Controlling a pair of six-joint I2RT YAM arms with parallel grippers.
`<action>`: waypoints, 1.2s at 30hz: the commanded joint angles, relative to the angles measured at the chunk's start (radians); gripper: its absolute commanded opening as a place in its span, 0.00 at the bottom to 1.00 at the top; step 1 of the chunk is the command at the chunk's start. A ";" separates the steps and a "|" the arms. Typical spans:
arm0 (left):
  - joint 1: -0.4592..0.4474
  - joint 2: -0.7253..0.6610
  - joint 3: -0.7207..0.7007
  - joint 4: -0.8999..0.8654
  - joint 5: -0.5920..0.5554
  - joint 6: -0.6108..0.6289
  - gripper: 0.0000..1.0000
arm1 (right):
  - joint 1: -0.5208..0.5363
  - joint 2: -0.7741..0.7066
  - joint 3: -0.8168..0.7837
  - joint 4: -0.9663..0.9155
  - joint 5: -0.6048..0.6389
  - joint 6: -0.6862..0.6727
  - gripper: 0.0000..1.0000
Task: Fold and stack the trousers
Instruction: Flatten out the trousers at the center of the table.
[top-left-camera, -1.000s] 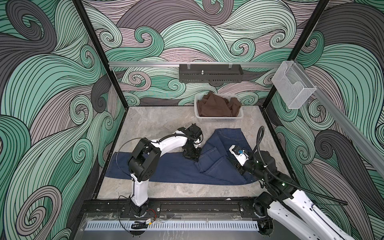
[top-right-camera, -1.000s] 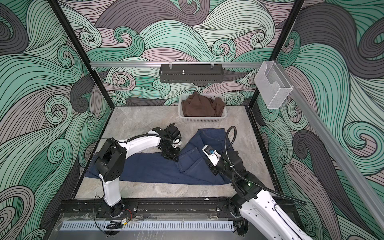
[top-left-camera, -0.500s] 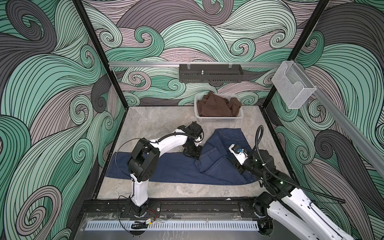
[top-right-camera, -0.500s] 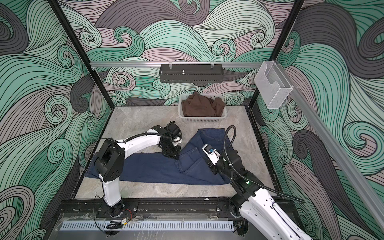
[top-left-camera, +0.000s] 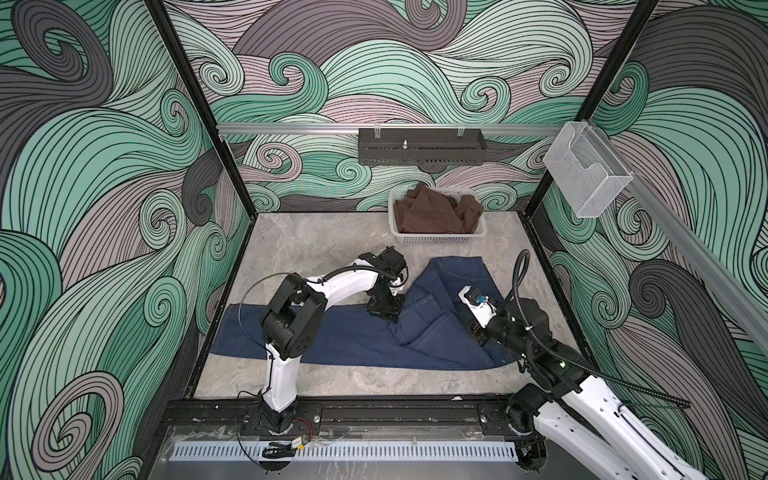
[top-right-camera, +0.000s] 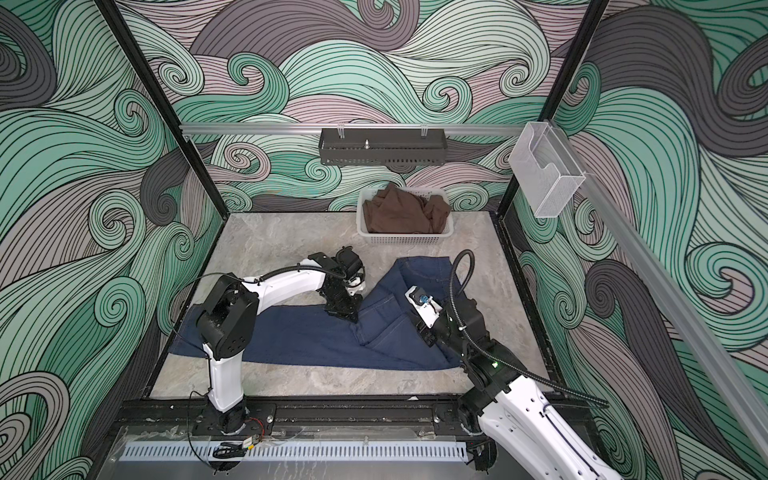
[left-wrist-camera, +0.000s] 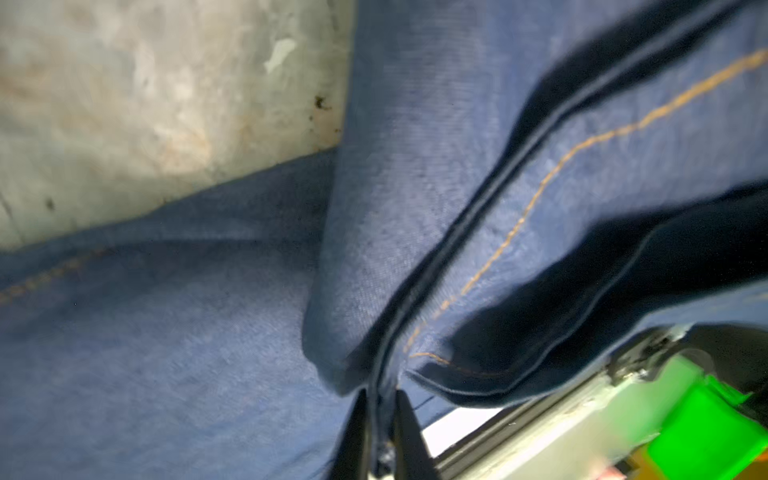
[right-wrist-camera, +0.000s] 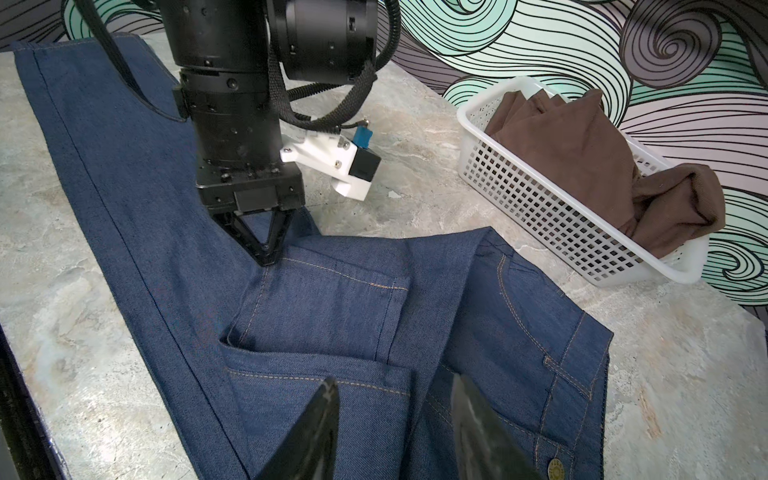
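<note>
Dark blue denim trousers (top-left-camera: 353, 340) with tan stitching are lying on the grey marbled worktop (top-left-camera: 316, 245). In both top views one leg runs long and flat toward the robot's left side (top-right-camera: 311, 336), and the waist end kinks off toward the back, stopping near a white perforated plastic basket (top-left-camera: 436, 239) with a crumpled brown cloth (top-left-camera: 428, 212) in it, not touching it as far as I can see. The left tool (top-left-camera: 388, 316) is pointing down right at the spot where the leg part meets the angled upper part. Its own wrist cam shows the two black fingers pinched together on a raised seam edge of the denim (left-wrist-camera: 380, 415), so it's clamped on the fabric. The right wrist cam shows the same pinch from the side (right-wrist-camera: 266, 257), at the corner of the folded leg's hem. The right tool (right-wrist-camera: 399, 436) sits low over the waist area with its fingers spread apart and flat denim showing between them, nothing held. A metal button (right-wrist-camera: 555, 471) shows at the waistband just beside one finger.
</note>
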 joint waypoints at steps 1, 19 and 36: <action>-0.009 -0.035 0.060 -0.028 0.018 0.007 0.00 | -0.010 0.005 -0.012 0.023 -0.008 0.019 0.45; 0.451 -0.373 0.399 -0.092 -0.104 -0.033 0.00 | -0.333 0.604 0.360 -0.146 0.071 0.721 0.46; 0.953 -0.399 0.450 -0.050 -0.062 -0.029 0.00 | -0.415 1.225 0.613 -0.287 -0.002 0.841 0.46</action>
